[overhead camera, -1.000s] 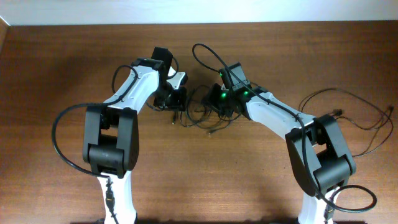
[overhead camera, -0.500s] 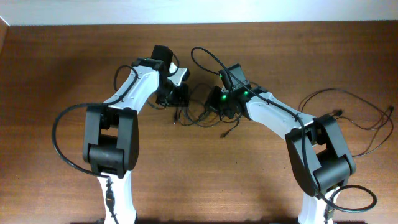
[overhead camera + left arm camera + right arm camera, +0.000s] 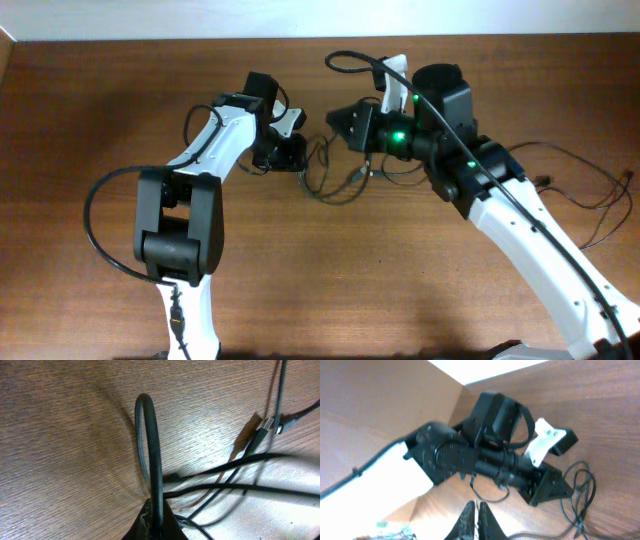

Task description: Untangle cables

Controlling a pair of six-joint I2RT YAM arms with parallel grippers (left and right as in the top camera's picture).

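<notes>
the right arm has lifted and swung up since a second ago, stretching the cables [image 3: 338, 182] thinner on the table [image 3: 100, 100], just right of the left gripper [image 3: 290, 153]. the left gripper is clamped on a loop of wire. the right gripper [image 3: 343, 122], right of it and raised, has its fingers together; whether they hold a strand isn't clear. this looks like the pulling-apart step. next the right gripper opens and goes back down to the cables.

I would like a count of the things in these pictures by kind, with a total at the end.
Robot arms: 2, the left arm and the right arm
Claws: 2, the left claw and the right claw
Tangled cable bundle: 1
Loose cable: 1
Table: 1
Total: 7
</notes>
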